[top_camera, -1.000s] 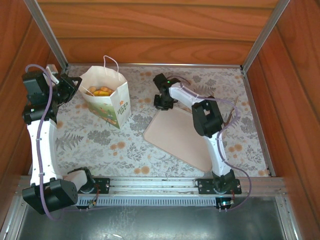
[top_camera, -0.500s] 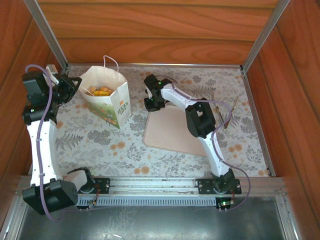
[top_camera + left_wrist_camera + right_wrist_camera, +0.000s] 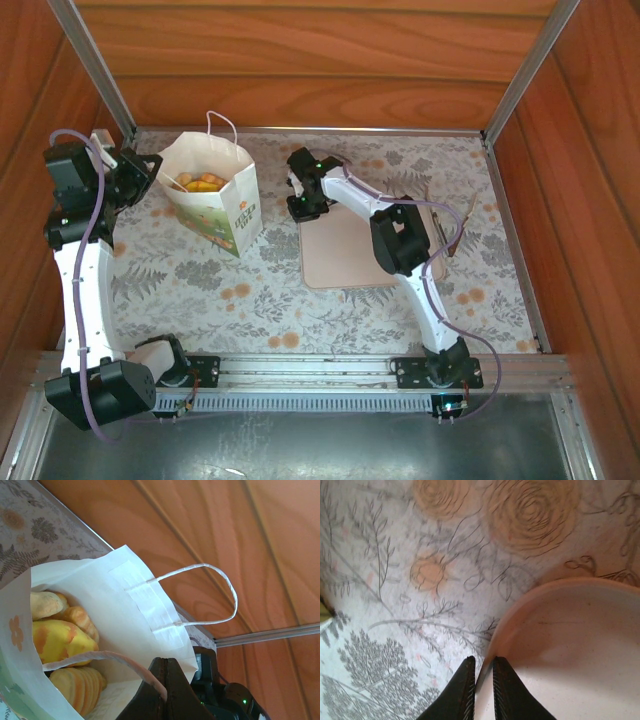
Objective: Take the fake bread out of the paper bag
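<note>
Tray now square-on; paper bag upright, open-topped.

We are viewing a flat pinkish-beige tray lying on a floral tablecloth, wooden walls enclosing both, a metal rail running along the near edge.

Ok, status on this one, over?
Left gripper shut on cord handle of cream-white paper bag. Right gripper pinching rim of flat pinkish-beige tray. Golden-brown toy bread in bag, none out. Bag mouth unobstructed.
</note>
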